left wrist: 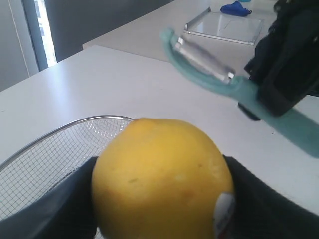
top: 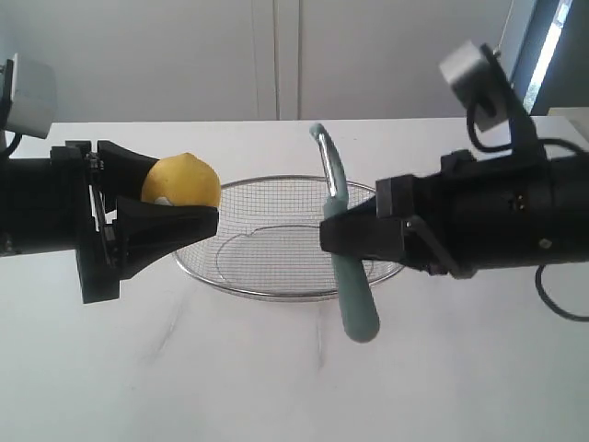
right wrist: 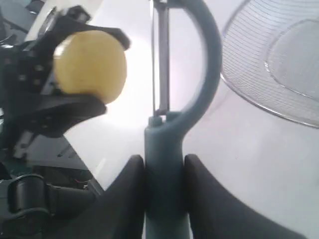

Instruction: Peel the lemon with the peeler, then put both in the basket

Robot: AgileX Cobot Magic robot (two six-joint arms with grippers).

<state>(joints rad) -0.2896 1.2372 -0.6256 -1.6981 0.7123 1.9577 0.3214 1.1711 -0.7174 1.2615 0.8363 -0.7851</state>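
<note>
The yellow lemon [top: 182, 181] is held above the table by my left gripper [top: 189, 198], which is shut on it; close up, the lemon [left wrist: 162, 181] fills the space between the black fingers, its sticker [left wrist: 225, 211] at one side. My right gripper [top: 333, 230] is shut on the teal handle of the peeler [top: 345, 267], which stands nearly upright, blade head [top: 324, 152] up, over the near right side of the wire basket [top: 276, 189]. The peeler's blade [right wrist: 160, 59] faces the lemon [right wrist: 89, 64], a gap apart. The basket is empty.
The basket's rim [left wrist: 55, 132] lies just below the lemon on the white table [top: 276, 378]. A clear tray [left wrist: 224, 27] and a blue object [left wrist: 237, 7] sit on a table behind the right arm. A wall stands behind the table.
</note>
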